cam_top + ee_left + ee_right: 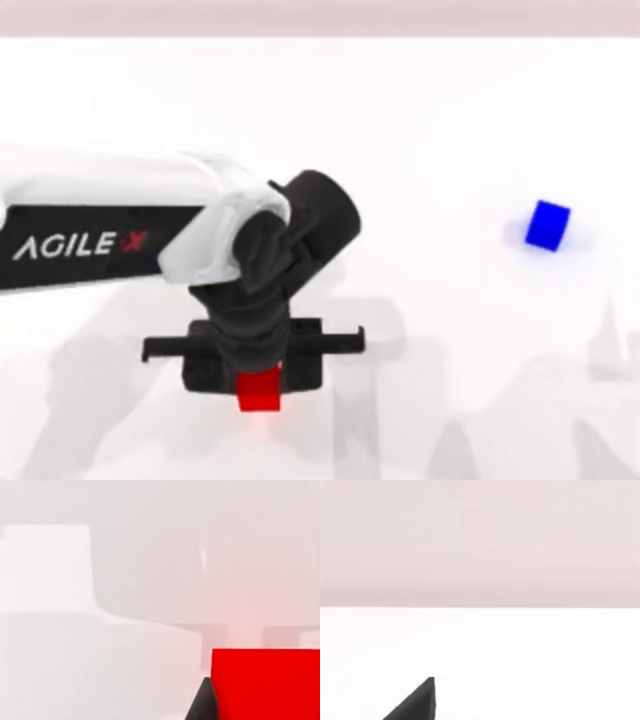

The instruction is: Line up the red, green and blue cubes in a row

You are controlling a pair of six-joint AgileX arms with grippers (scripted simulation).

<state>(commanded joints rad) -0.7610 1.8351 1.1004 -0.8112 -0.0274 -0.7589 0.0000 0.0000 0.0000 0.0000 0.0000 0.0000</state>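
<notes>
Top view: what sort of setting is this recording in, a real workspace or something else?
Most likely a rendered simulation of a bare tabletop: a featureless white table, flat-coloured red cube and blue cube, and a clean AgileX left gripper over the red one. No green cube shows.

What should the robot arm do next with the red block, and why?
Probably set the red cube down where a row can form. The left gripper sits right over it near the table's front edge, one fingertip against its side, while the blue cube sits far right. No green cube shows.
</notes>
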